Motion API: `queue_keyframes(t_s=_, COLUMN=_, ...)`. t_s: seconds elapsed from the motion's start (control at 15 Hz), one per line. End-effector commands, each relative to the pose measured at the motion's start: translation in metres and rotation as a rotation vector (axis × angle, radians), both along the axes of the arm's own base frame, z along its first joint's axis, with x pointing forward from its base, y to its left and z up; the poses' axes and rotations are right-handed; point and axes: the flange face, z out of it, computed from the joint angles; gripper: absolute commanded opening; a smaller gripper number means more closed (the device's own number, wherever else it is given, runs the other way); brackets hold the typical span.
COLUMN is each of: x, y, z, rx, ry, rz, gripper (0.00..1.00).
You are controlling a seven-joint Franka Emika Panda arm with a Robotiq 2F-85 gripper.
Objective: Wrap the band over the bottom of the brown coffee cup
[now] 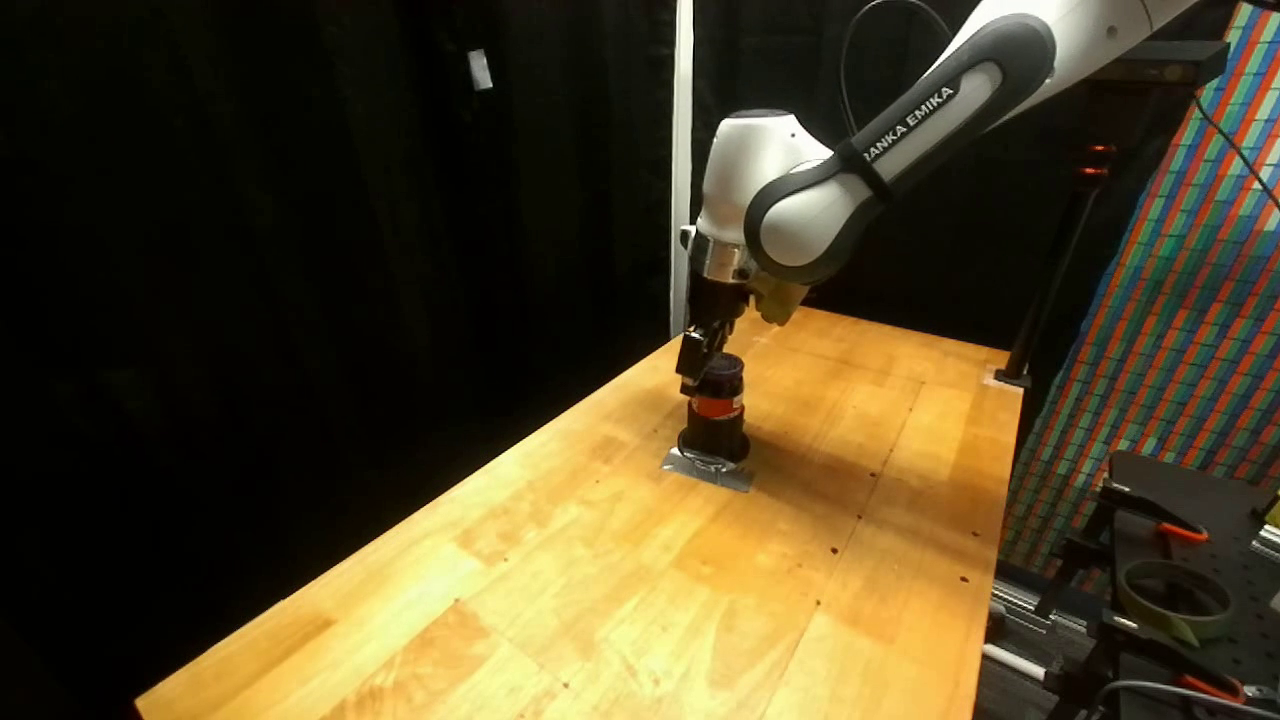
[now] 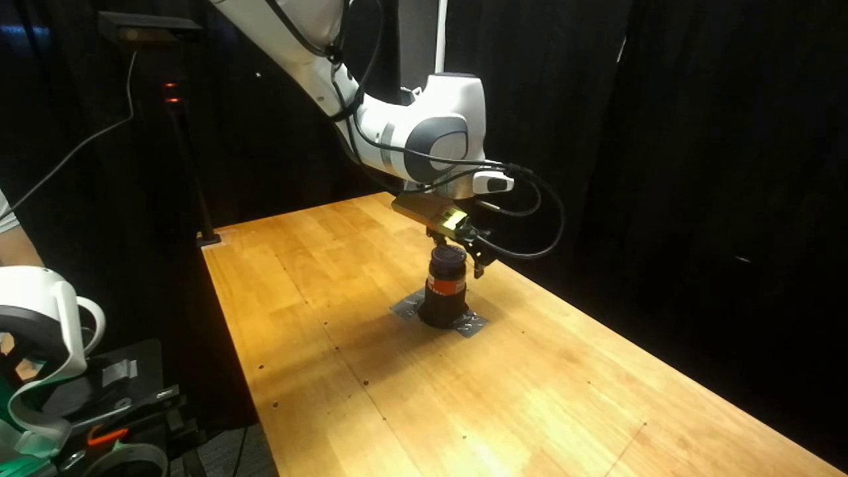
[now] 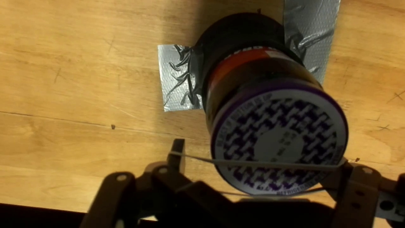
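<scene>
1. Coffee cup (image 2: 448,271) stands upright, long axis vertical, in a black holder (image 2: 442,310) on the table (image 2: 543,384);
2. Gripper (image 3: 260,157) hangs close by its top; in the wrist view the jaws stand wide, one left of the cup, one by its right rim;
3. Band (image 3: 269,164) stretches between them as a thin loop, crossing only the top's near part; the coming move probably turns on the cup's centre lying far and slightly right of it.
</scene>
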Motion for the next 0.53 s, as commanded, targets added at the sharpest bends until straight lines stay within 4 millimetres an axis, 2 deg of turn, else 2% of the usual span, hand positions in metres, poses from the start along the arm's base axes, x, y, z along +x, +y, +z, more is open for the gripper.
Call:
queue_keyframes(t_s=0.0, x=0.0066, y=-0.0021, z=-0.0042, rx=-0.026, ry=-0.066, rz=-0.031, gripper=1.00)
queue_keyframes(t_s=0.27, x=0.0075, y=-0.0045, z=-0.0088, rx=-0.039, ry=-0.086, rz=-0.053, gripper=1.00)
queue_keyframes(t_s=0.47, x=-0.0009, y=-0.0008, z=-0.0072, rx=-0.017, ry=-0.024, rz=-0.037, gripper=1.00)
